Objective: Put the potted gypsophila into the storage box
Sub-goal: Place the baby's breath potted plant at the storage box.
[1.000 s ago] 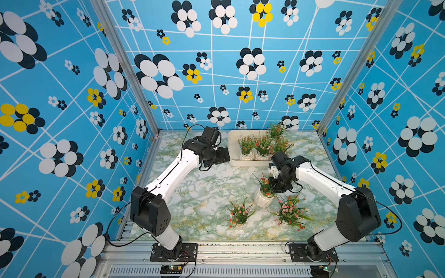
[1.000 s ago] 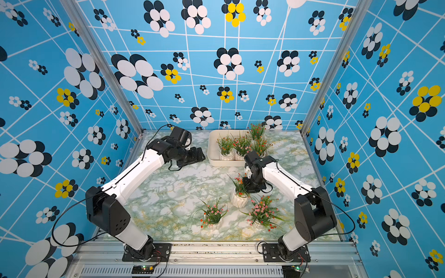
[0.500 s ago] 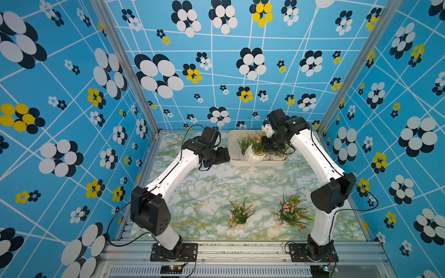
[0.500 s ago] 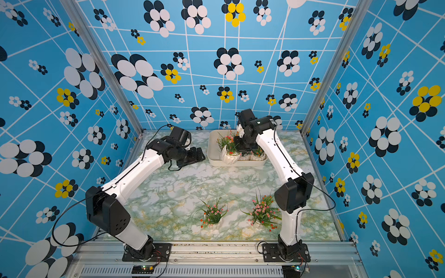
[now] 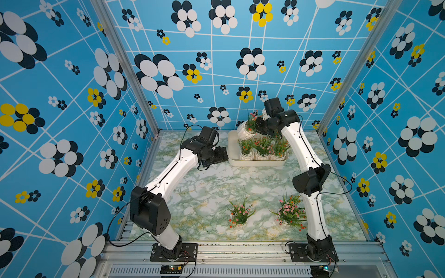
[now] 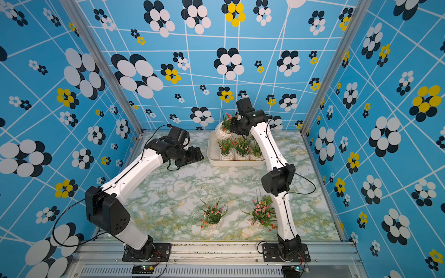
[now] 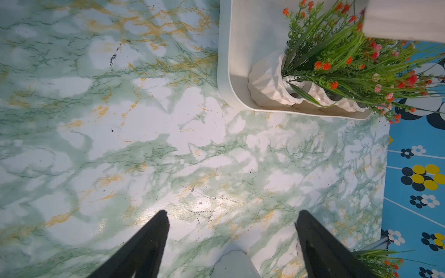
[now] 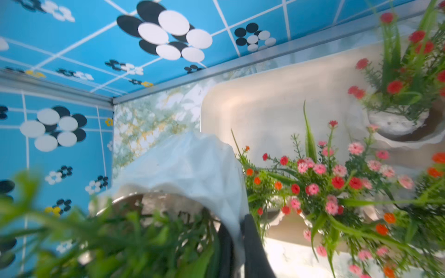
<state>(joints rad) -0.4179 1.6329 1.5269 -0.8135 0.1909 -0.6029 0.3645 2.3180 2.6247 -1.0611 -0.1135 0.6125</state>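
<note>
Both top views: right gripper [image 5: 259,125] clamped on a tilted flower pot [image 5: 244,133] above the far corner of the box [image 5: 232,151]; left wrist view: left gripper [image 7: 231,213] spread open over the table [image 7: 144,144] beside the box; right wrist view: fingers [image 8: 252,243] pinch the pot's rim.

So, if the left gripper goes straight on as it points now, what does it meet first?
Most likely the table: the open left gripper points steeply down, with only bare table ahead of it and the storage box off to the side.
</note>
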